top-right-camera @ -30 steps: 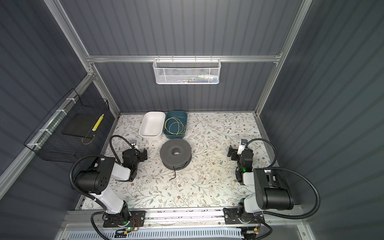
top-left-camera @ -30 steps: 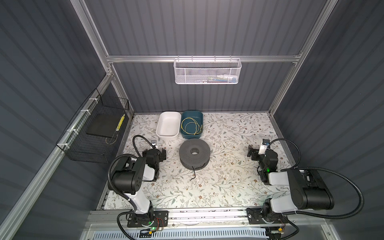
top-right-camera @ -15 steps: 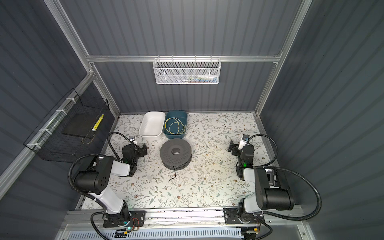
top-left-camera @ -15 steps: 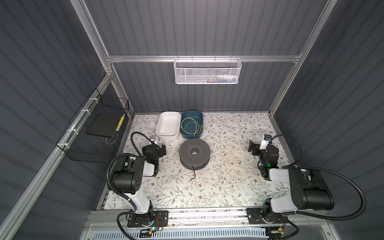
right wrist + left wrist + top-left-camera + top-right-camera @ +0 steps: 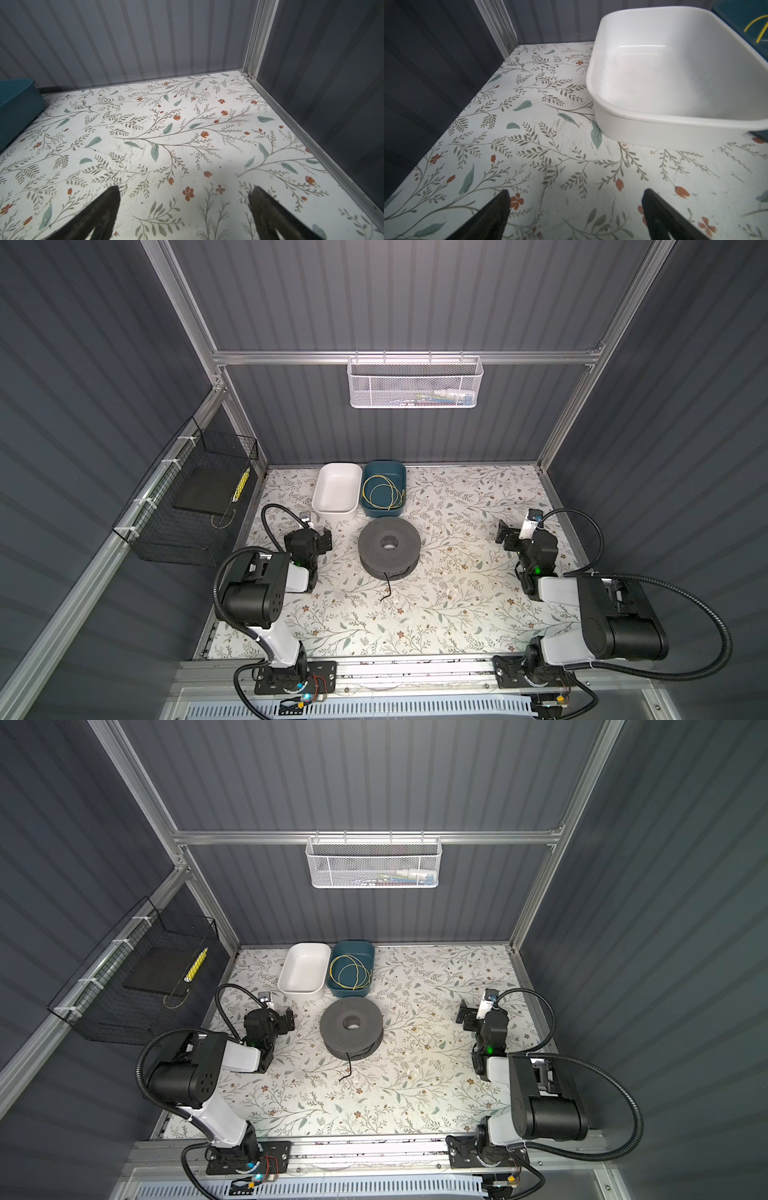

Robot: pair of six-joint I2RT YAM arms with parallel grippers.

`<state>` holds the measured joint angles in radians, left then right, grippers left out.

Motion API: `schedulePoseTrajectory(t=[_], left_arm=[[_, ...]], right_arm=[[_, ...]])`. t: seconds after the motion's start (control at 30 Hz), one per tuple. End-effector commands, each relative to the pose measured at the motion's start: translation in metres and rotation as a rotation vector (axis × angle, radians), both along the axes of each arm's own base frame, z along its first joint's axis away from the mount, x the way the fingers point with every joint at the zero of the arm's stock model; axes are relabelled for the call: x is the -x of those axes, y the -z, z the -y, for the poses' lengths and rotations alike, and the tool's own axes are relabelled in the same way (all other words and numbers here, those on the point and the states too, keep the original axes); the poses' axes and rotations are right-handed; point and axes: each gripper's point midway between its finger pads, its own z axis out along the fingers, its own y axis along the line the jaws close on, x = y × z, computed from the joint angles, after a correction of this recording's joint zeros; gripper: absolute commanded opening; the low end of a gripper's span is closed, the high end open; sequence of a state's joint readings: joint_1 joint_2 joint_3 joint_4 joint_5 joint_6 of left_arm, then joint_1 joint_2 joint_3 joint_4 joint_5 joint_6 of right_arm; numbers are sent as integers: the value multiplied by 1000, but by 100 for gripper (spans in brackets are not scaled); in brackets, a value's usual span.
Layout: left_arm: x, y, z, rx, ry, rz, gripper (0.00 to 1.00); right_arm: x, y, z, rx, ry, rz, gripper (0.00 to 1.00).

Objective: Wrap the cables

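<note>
Left wrist view – left gripper (image 5: 575,199): spread wide, empty, low over mat (image 5: 529,124) beside white bin (image 5: 654,128); probably parked clear of the work.
Right gripper (image 5: 184,195): likewise wide and empty, over bare mat near the right wall, well apart from everything.
Black wire (image 5: 388,587): seemingly wound on spool (image 5: 389,549) mid-mat, short tail loose in front — likely left free as a grab point.
Yellow wire (image 5: 381,486): coiled loose in teal bin (image 5: 382,512), likely contained there until wrapped.

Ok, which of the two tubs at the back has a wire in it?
The dark teal tub, right of the white tub in both top views: a yellow wire lies coiled in it. The white one is empty.
</note>
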<state>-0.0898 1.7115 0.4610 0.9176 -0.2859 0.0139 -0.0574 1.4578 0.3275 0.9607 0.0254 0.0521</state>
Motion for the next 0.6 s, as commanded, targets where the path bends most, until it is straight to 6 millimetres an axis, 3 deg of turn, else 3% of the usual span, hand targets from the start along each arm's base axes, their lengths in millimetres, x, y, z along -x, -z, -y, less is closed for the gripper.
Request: schedulePoseTrajectory(t=[0.0, 0.57], left_arm=[[-2, -1, 1, 18, 1, 8, 99], [-2, -1, 1, 18, 0, 7, 99]], right_arm=[[0, -2, -2, 0, -5, 10, 99], [0, -1, -2, 0, -5, 6, 99]])
